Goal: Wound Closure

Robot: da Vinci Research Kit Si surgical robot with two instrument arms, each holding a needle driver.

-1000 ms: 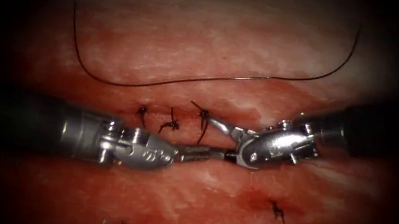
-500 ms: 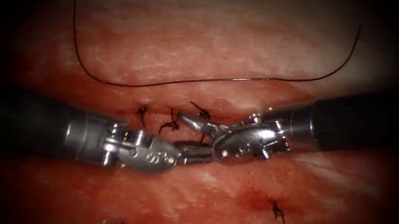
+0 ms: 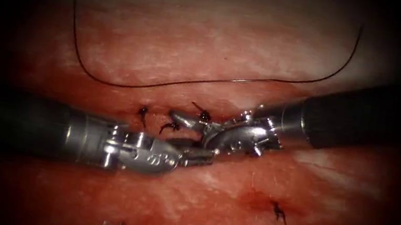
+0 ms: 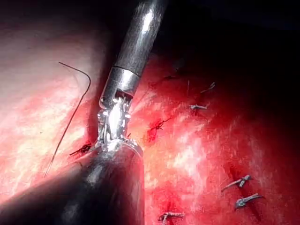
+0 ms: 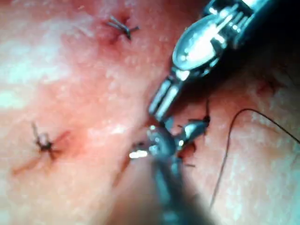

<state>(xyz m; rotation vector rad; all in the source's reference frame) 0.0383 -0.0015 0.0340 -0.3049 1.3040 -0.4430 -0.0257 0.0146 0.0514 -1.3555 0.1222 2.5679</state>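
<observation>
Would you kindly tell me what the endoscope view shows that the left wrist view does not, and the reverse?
Endoscope, not left wrist: the right tool has its jaws open and empty over the row of stitch knots along the cut. The left tool has its jaws shut just below, and I see nothing held in them. I cannot place the needle.
Left wrist, not endoscope: two knotted stitches lying close together, with cut ends.
Both: the tissue, the loose thread lying on it, the red fluid and both tools' shafts.
</observation>
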